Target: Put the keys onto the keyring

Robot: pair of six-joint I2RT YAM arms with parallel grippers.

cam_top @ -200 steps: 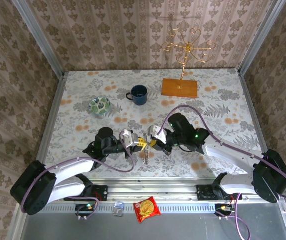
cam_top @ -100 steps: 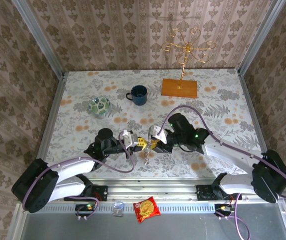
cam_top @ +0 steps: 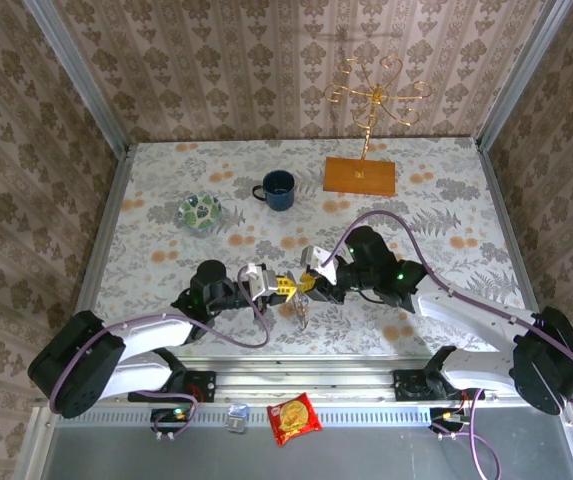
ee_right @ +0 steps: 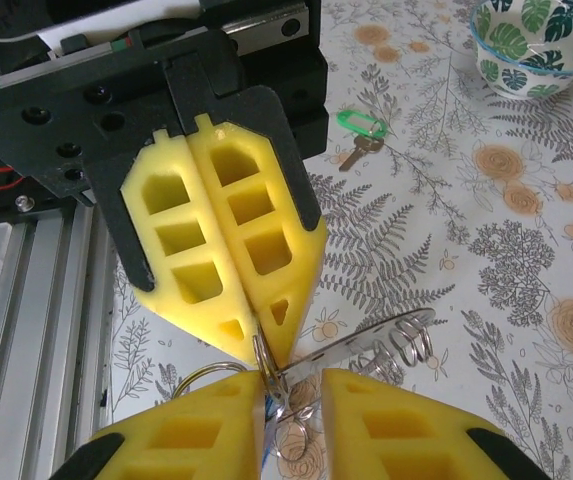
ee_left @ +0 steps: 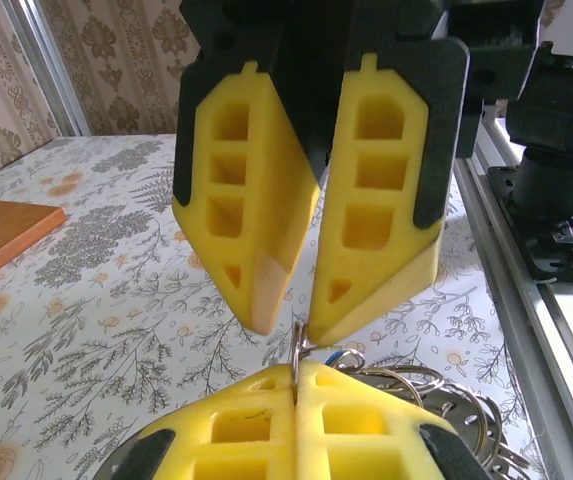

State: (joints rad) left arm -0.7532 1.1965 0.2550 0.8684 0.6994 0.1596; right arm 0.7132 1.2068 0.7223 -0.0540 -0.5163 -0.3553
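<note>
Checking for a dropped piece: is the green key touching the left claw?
Apart. The right wrist view shows the green key lying on the table, a clear gap between it and the shut left claw.

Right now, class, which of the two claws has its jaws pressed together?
The left claw: shut tight on the keyring, while the right claw shows a gap.

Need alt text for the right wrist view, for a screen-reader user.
The left gripper, yellow fingers shut, pinches a wire loop of the metal keyring just ahead of the right gripper, whose fingers stand apart at the bottom edge. Behind, a green key lies on the floral table, with a leaf-patterned dish at top right.
</note>
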